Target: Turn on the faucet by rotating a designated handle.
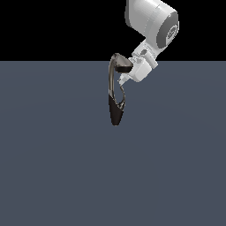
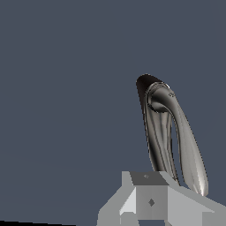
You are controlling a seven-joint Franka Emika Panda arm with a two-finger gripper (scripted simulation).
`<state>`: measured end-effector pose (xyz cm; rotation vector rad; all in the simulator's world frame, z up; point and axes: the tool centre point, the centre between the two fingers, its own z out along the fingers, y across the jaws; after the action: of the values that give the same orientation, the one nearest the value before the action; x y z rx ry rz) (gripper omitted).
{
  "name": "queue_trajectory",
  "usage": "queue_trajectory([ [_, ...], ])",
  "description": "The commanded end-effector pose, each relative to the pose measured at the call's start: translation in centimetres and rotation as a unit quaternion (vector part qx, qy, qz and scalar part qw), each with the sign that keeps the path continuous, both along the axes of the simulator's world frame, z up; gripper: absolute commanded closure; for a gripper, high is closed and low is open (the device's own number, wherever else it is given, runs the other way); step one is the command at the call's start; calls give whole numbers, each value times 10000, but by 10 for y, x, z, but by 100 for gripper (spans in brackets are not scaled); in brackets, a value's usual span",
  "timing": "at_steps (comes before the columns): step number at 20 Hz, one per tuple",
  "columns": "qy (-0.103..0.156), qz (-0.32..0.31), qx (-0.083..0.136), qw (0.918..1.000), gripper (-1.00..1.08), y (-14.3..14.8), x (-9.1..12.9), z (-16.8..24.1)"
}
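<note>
Gripper (image 1: 125, 76) right up against the faucet (image 1: 115, 95), near its head.

From the wrist view, a grey finger (image 2: 150, 201) sits closest, with the faucet's metal body rising just beyond it; finger spread, cannot tell. Farther out, the dark pointed base (image 1: 115, 115) rests on the grey floor (image 1: 53, 167), the thin handle (image 1: 122, 93) curving off it toward the exterior view's right.

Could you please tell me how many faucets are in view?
1. The faucet stands alone on the grey floor, just beside the robot's pincer; nothing suggests another is hidden.
</note>
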<state>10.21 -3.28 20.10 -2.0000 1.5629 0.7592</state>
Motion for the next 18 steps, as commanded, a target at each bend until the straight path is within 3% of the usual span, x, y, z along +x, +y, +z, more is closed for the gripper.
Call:
queue_trajectory([
  [1,91,-128,52,9999,108,-1,4,-10],
  [12,198,-261,106,9994,108,-2,7,-23],
  [18,198,-261,106,9994,108,-2,-6,-20],
])
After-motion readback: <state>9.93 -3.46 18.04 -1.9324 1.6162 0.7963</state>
